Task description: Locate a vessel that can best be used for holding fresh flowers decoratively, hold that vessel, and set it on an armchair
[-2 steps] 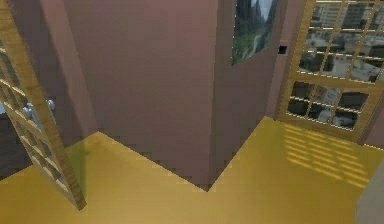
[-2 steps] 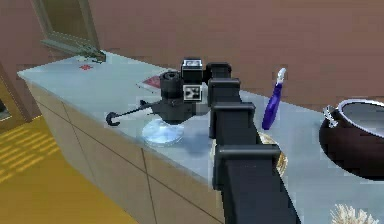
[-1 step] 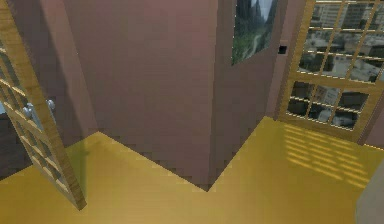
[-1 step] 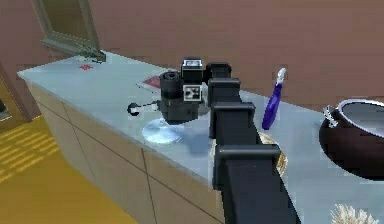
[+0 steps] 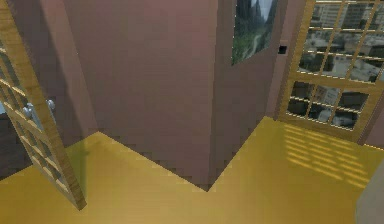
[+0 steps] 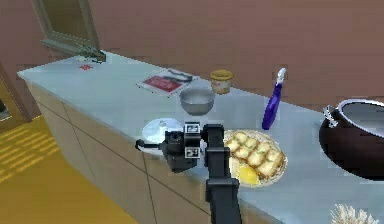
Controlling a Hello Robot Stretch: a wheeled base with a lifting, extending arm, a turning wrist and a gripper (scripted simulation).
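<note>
STRETCH AT THE KITCHEN COUNTER: Ahead of you, a pink wall (image 5: 150, 70) juts to a corner over yellow floor (image 5: 290, 170). A wood-framed window (image 5: 335, 60) stands at the forward view's right and a glazed wooden lattice (image 5: 30, 115) at its left. A landscape picture (image 5: 254, 30) hangs between them.

To the arm side, you face a long grey counter (image 6: 100, 85) over pale cabinets (image 6: 95, 150), set against a pink wall. A dark round pot (image 6: 355, 135) sits at the arm side view's right edge. Next in size are a plate of yellowish lumps (image 6: 258, 155) just beside the arm (image 6: 222, 185), a round white disc (image 6: 155, 128), a grey bowl (image 6: 197, 97) and a flat red item (image 6: 160, 83).

The slender blue vessel (image 6: 273, 100), white at its narrow top, stands upright toward the back of the counter. It is beyond the plate, between the pot and a small yellowish jar (image 6: 221, 80).

Your gripper (image 6: 160, 148) is at the arm's far end with the white disc behind it, apart from the vessel. You cannot tell how its jaws stand, nor whether it holds anything.
</note>
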